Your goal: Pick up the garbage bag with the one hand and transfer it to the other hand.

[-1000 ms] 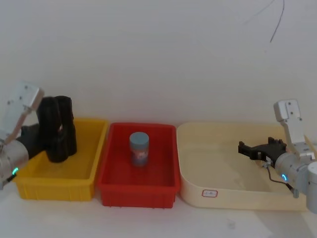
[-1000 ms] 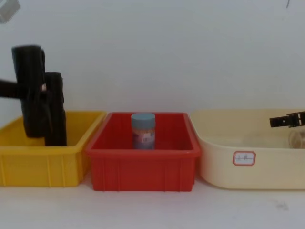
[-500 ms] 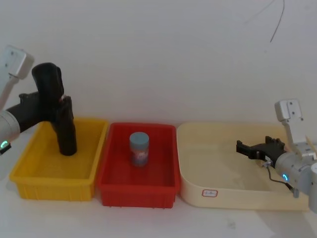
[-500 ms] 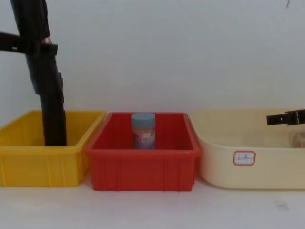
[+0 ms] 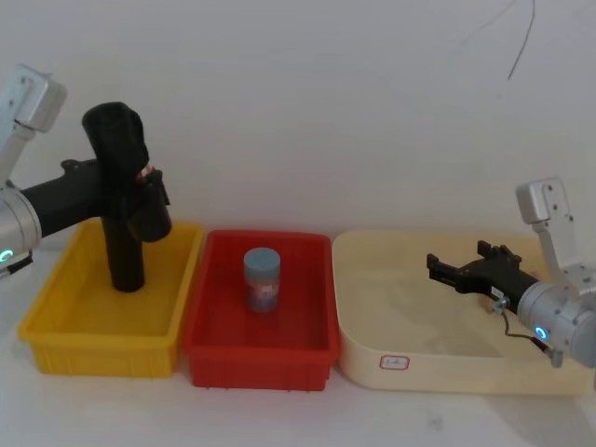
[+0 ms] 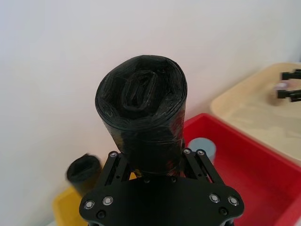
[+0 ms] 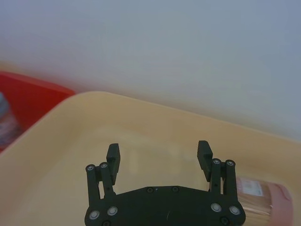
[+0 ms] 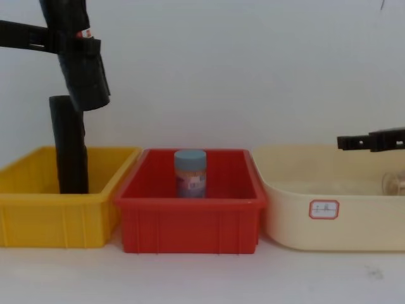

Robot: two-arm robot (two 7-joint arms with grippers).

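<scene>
Above the yellow bin [image 5: 98,352], the left gripper [image 6: 156,157] is clamped across the garbage bag [image 5: 115,140], carrying it tilted and clear of the bin's rim. I judge the mid-body grip deliberate: it leaves both ends of the roll free for the receiving hand. A second black roll [image 5: 126,265] stands upright in the bin, just below the lifted one. Over the cream tub [image 5: 447,369], the right gripper [image 7: 159,150] hangs with its jaws spread and empty, aimed toward the red bin [image 5: 261,358], ready to receive. Both hands are well apart.
</scene>
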